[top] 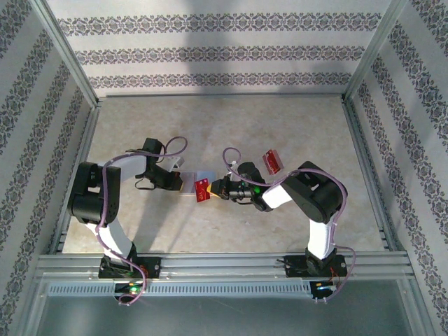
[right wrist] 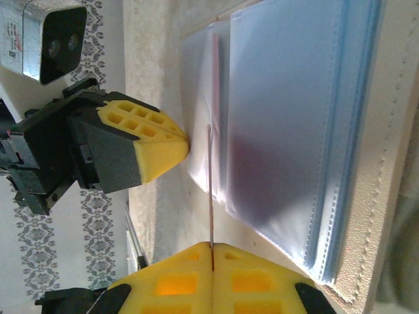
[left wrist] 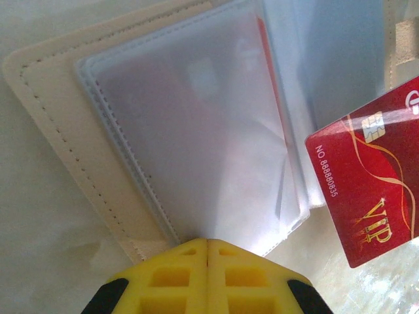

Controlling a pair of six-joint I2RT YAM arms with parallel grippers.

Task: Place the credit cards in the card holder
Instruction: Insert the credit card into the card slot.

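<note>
card holder (left wrist: 59, 131): open on the surface (top: 280, 112), mid-table between the arms, clear sleeves up
credit card (left wrist: 366, 190): red VIP, just beside the sleeve edges, clamped in the right end effector (right wrist: 211, 252)
left end effector (left wrist: 208, 252): fingers together, tips at a sleeve edge
second credit card (top: 271, 161): on the surface near the right arm, apart from the holder

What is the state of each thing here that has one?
card holder: open, flat on the table.
held credit card: clamped, outside the pockets.
spare credit card: loose on the table.
left gripper: shut, at the pockets' edge.
right gripper: shut on the held credit card.
</note>
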